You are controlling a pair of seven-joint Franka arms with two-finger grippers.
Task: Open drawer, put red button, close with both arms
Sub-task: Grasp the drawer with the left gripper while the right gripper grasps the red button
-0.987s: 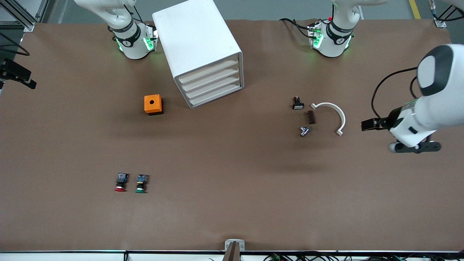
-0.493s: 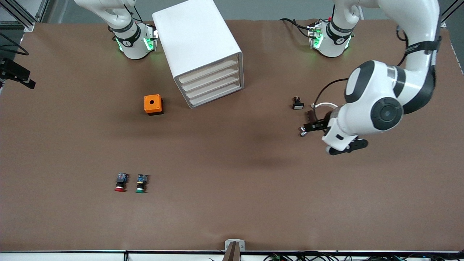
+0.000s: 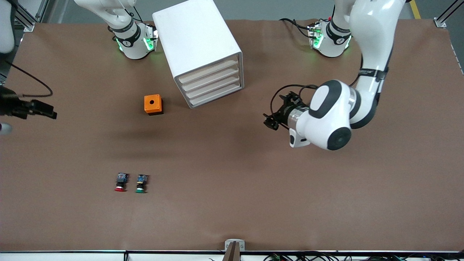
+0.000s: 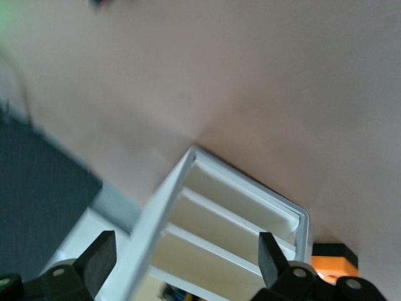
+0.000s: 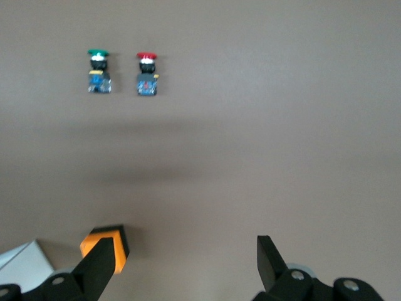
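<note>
Left gripper (image 3: 271, 120) spread open over bare table beside the drawer cabinet (image 3: 203, 54); right gripper (image 3: 49, 114) open too, empty. Red button (image 3: 120, 183) nearer the front camera, toward the right arm's end (green twin (image 3: 141, 183) just beside). Risk of grabbing the wrong 1.

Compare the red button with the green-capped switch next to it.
The red button has a red cap; the green switch has a green one. The red button lies toward the right arm's end of the table, the green switch beside it toward the left arm's end. Both are small, with black bodies and blue-grey rear blocks, lie on the table untouched, caps toward the front camera.
</note>
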